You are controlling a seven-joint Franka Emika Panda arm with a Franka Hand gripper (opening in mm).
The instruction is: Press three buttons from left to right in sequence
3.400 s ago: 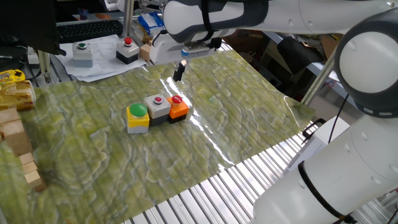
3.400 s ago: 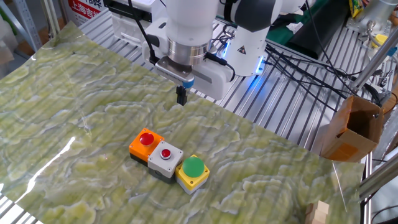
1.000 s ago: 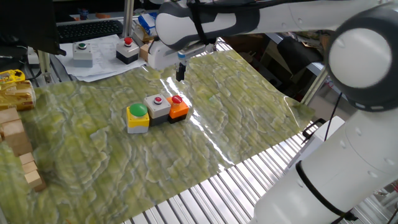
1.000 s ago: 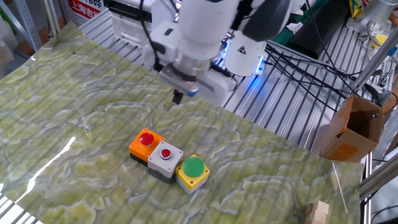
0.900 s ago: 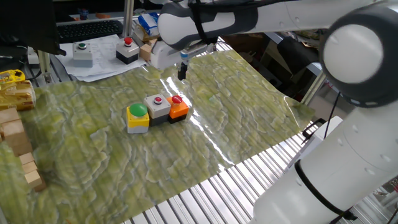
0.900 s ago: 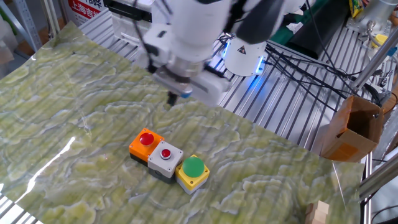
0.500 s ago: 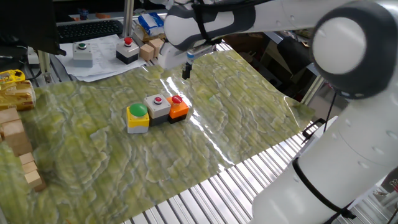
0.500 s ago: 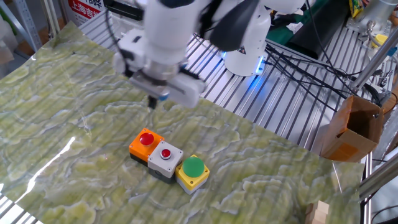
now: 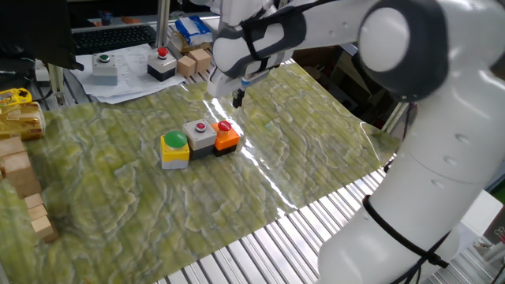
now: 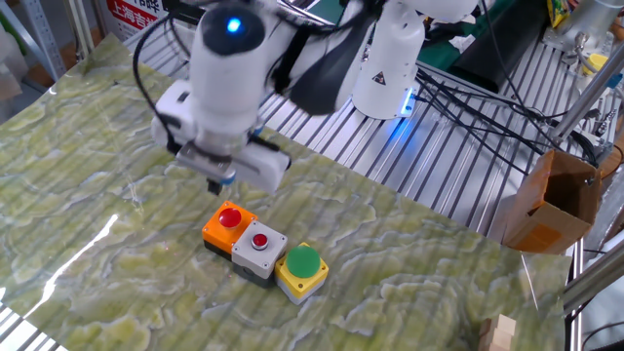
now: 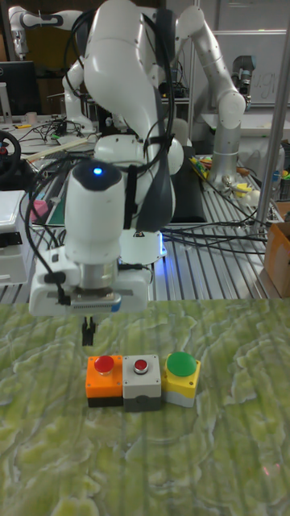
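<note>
The three buttons stand in a touching row on the green mat: a yellow box with a green cap [image 9: 174, 146] [image 10: 302, 266] [image 11: 182, 375], a grey box with a small red cap [image 9: 200, 132] [image 10: 259, 244] [image 11: 142, 377], and an orange box with a red cap [image 9: 226, 136] [image 10: 229, 223] [image 11: 104, 375]. My gripper [image 9: 238, 99] [image 10: 218, 186] [image 11: 88, 332] points down, just behind the orange box and above the mat. It touches nothing. In the tall fixed view its fingertips are together, so it is shut and holds nothing.
A separate grey box with a green button [image 9: 103, 67] and a black box with a red button [image 9: 162, 65] sit at the back beyond the mat. Wooden blocks [image 9: 20, 170] line the left edge. A cardboard box [image 10: 556, 200] stands on the slatted table beside the mat.
The gripper has swung from behind the middle of the row to just behind the orange box and come lower. The wrist has turned. The buttons have not moved.
</note>
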